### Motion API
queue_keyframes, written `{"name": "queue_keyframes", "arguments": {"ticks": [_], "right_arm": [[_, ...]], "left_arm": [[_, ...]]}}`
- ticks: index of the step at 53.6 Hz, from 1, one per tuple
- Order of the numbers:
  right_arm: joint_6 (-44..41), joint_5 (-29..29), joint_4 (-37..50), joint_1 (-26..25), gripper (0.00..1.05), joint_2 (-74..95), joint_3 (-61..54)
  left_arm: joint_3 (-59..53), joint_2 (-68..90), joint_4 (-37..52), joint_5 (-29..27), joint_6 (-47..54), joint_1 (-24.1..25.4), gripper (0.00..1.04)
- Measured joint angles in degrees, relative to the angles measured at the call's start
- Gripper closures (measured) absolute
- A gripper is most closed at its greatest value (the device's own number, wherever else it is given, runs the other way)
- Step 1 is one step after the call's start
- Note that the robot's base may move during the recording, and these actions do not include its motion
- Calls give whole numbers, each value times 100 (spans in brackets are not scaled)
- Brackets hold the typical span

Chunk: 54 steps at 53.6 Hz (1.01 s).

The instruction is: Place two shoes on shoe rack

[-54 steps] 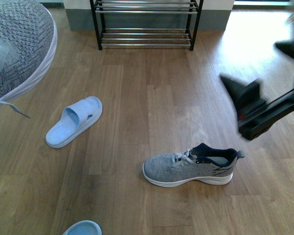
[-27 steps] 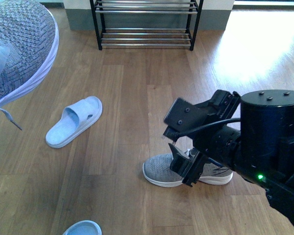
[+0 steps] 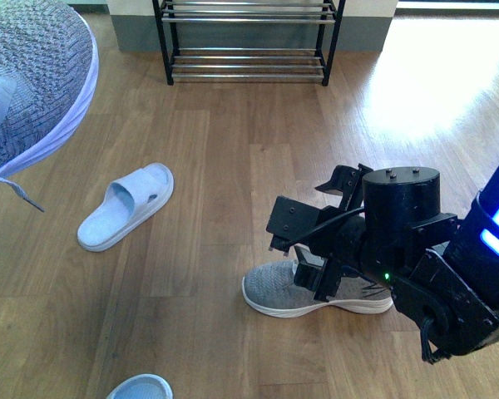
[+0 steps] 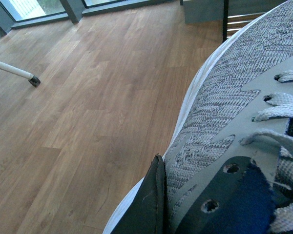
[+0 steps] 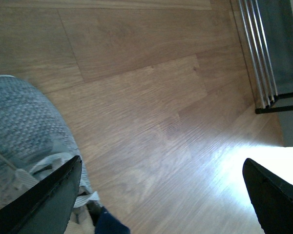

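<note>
Right arm has come down lower and tucked in over the floor sneaker (image 3: 276,293) since half a second ago; shoes and slides haven't shifted. Right gripper (image 5: 161,197) has its jaws wide apart, one finger (image 5: 51,200) just beside the grey upper, nothing gripped yet. Left gripper (image 4: 161,209) looks clamped on the held sneaker (image 3: 33,83), which hangs in the air at the near left, well apart from the shoe rack (image 3: 248,56) at the far wall.

Risks:
- Knit upper is soft, so the collar may fold under a pinch and the shoe may slip out.
- Closing on the loose white laces instead of the body gives a weak hold.
- Wood floor looks smooth, so a one-sided push could skid the rubbery white sole away.
- Dangling lace (image 3: 21,189) on the held sneaker could snag the thin chrome rods.
- Rods are round with gaps between them, so a sole may tilt on them.

Pale blue slide (image 3: 125,206) looks moulded and smooth. A second slide (image 3: 140,387) shows only its edge.
</note>
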Motion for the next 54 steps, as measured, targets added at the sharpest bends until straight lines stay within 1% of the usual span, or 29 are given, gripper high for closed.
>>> {"name": "queue_keyframes", "arguments": {"ticks": [11, 20, 24, 28, 33, 43, 54], "right_arm": [[-774, 76, -66, -417, 9, 291, 376], [-1115, 140, -179, -743, 9, 417, 452], [-1327, 55, -299, -839, 9, 435, 476], [-1504, -66, -651, -935, 9, 433, 481], [-1558, -186, -1058, -1040, 9, 428, 516], [-1650, -258, -1279, -1073, 9, 479, 796], [-1679, -343, -1790, -1147, 9, 870, 1379]], "left_arm": [[0, 0, -2, 0, 0, 0, 103], [0, 0, -2, 0, 0, 0, 103], [0, 0, -2, 0, 0, 0, 103], [0, 0, -2, -2, 0, 0, 103], [0, 0, -2, 0, 0, 0, 103], [0, 0, -2, -2, 0, 0, 103], [0, 0, -2, 0, 0, 0, 103]]}}
